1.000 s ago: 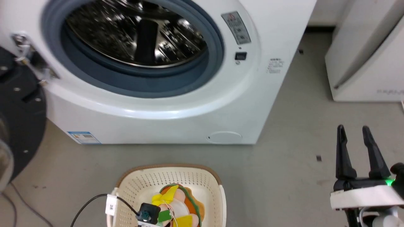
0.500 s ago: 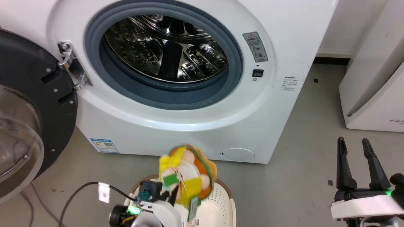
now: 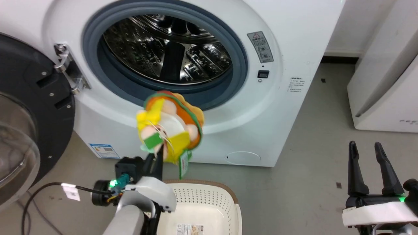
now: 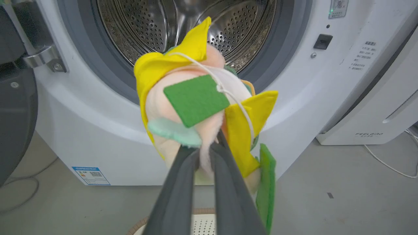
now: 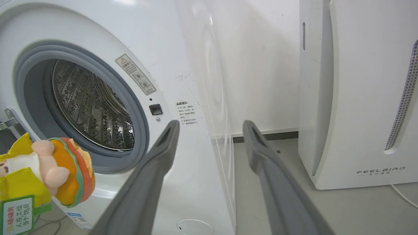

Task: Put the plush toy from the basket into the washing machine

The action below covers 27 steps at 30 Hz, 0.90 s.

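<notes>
1. the left gripper (image 4: 206, 149) is clamped on the lower edge of the plush toy (image 3: 168, 127), pinching its soft pink-beige body. gripped from below, the bulk of the toy sits ahead of the fingers, so it can enter the opening first.
2. the toy hangs in the air above the basket (image 3: 209, 182), clear of its rim. it is in front of the lower lip of the washing machine (image 3: 281, 107), not yet past the grey door seal (image 3: 241, 58).
3. the paper tag (image 3: 184, 164) dangles under the toy. i judge it could catch on the seal.
4. the glass door (image 3: 36, 107) stands swung wide to the left, which leaves the way to the steel drum (image 3: 196, 62) free.
5. the right gripper (image 3: 365, 144) has its fingers parted and holds nothing. it sits well above the floor, well apart from the toy and near the white slanted appliance (image 3: 385, 98), out of the left arm's way.
6. the carry looks about halfway. the next reach likely needs to go forward and slightly up, so the toy clears the seal before release.
</notes>
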Tool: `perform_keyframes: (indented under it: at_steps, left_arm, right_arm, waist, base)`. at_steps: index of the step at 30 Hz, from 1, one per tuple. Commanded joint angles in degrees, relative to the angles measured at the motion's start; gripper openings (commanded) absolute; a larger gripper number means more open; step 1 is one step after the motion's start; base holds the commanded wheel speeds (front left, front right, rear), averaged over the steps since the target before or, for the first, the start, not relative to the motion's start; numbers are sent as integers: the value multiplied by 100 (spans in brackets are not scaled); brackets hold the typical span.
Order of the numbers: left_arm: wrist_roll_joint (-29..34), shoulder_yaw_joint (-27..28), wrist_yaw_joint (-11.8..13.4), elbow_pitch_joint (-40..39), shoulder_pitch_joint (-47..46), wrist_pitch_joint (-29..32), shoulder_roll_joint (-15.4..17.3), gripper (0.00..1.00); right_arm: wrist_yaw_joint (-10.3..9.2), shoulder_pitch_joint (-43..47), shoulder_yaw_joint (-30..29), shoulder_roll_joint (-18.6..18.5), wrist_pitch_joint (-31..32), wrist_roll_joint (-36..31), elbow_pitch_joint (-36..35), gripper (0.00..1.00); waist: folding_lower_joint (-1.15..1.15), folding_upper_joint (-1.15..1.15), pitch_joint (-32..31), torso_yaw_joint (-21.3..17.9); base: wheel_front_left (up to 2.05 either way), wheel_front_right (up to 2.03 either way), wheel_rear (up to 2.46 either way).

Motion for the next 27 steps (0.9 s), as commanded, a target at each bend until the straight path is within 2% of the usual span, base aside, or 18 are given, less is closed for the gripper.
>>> perform_keyframes:
  at_steps: [1, 12, 27]
  left_arm:
    - [105, 122, 36, -102, 19, -31, -18, 0]
    - [568, 1124, -63, -84, -923, -31, -96, 0]
    - [1052, 2003, -198, 506, -2515, -31, 246, 0]
  right_arm:
    - [-4, -11, 7, -3, -25, -8, -30, 100]
    - [-4, -452, 90, -3, -25, -14, -118, 100]
    - [-4, -1036, 246, -3, -25, -20, -370, 100]
  waist:
    - [1, 0, 57, -54]
    - [1, 0, 770, -537]
    - [1, 0, 1824, -1175]
  base:
    - [0, 0, 0]
    - [0, 0, 0]
    - [0, 0, 0]
